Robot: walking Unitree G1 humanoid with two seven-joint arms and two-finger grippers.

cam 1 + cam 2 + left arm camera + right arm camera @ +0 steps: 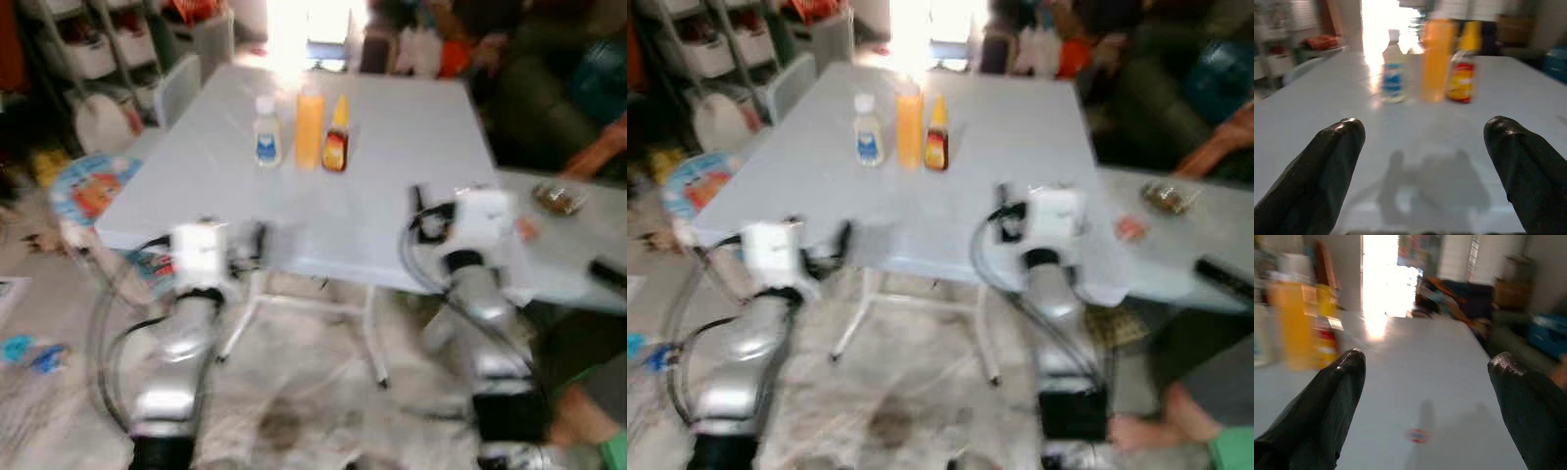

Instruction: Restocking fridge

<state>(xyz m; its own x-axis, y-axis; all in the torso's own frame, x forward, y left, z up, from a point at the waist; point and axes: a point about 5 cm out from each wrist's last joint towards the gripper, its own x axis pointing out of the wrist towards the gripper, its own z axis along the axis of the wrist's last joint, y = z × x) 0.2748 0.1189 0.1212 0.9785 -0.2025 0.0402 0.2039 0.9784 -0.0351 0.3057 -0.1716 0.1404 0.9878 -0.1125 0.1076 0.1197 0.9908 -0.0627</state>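
Three bottles stand in a row on the white folding table (392, 147): a white bottle with a blue label (266, 132), a tall orange juice bottle (309, 122) and a small yellow-capped bottle with a red label (336, 137). My left gripper (1425, 142) is open at the table's near edge, pointing at the bottles (1436, 58). Further right, my right gripper (1425, 377) is also open over the table, with the orange bottle (1295, 323) off to its side. Neither holds anything.
A second table (578, 245) at the right carries a small glass dish (558, 198) and a dark object. A person's foot (1146, 426) is on the floor at the lower right. Shelving and clutter (88, 59) stand at the left. A chair (181, 83) sits by the table's far left.
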